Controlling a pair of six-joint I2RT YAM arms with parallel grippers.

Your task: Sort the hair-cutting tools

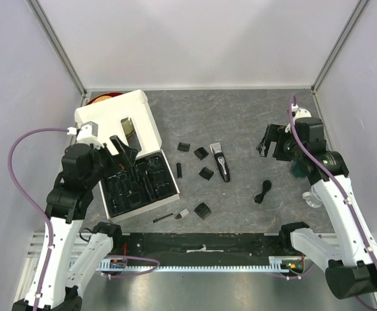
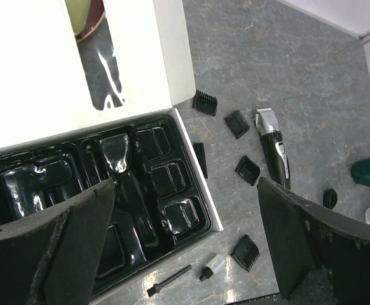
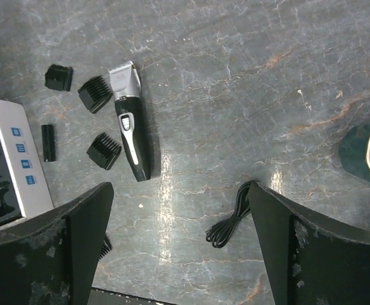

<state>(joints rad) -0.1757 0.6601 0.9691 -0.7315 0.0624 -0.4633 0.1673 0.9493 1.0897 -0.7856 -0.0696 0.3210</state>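
Observation:
The slim black clipper [image 1: 221, 162] with its silver blade head lies mid-table, also clear in the right wrist view as the clipper [image 3: 132, 136]. Several black comb guards [image 1: 201, 153] are scattered around it; one comb guard [image 2: 245, 251] lies near the front edge. A small brush [image 2: 169, 281] and a tiny bottle [image 2: 212, 267] rest beside the tray's front corner. The coiled black cord [image 3: 229, 222] lies to the right. My left gripper [image 2: 184, 184] hovers open over the tray's right side. My right gripper [image 3: 180, 185] hangs open above bare table between clipper and cord.
The white box with its black moulded tray [image 1: 137, 183] sits at the left, its lid [image 1: 120, 120] folded back. A short black stick-like piece [image 1: 179, 170] lies by the tray. A dark green cup [image 1: 300, 170] and a clear cup [image 1: 311, 197] stand near the right arm.

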